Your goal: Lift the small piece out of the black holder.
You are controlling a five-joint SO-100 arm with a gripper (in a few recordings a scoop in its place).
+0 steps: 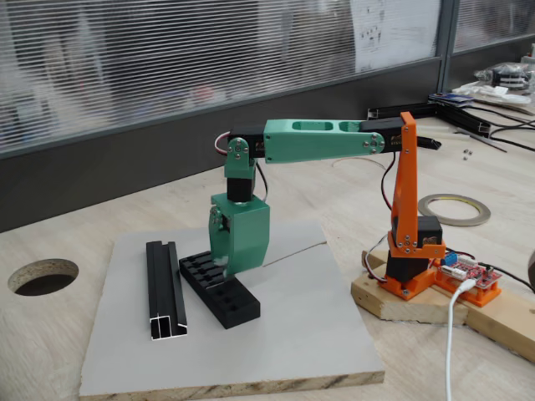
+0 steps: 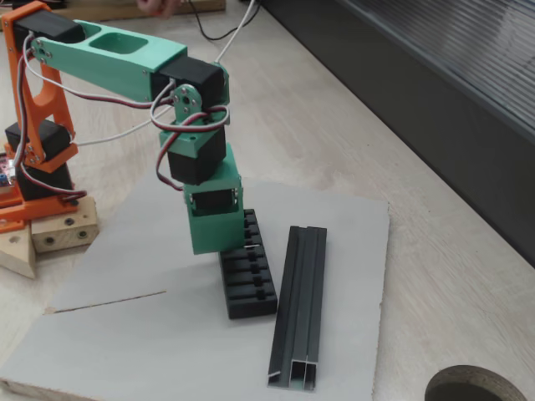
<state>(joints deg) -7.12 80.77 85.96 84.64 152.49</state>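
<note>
The black holder (image 1: 224,294) (image 2: 249,282), a flat slotted block, lies on the grey board. My green gripper (image 1: 224,269) (image 2: 219,249) points straight down with its tips near the holder's middle, hiding several slots. A thin pale sliver (image 2: 251,247), which may be the small piece, shows at the gripper's lower corner over the holder. The broad green finger faces both fixed views, so I cannot tell whether the part-open jaws grip anything.
A long black channel rail (image 1: 165,288) (image 2: 301,309) lies beside the holder on the grey board (image 1: 292,334) (image 2: 134,334). The orange arm base (image 1: 410,251) stands on a wooden block. There is a round hole (image 1: 42,276) in the table and a tape roll (image 1: 454,209) behind the base.
</note>
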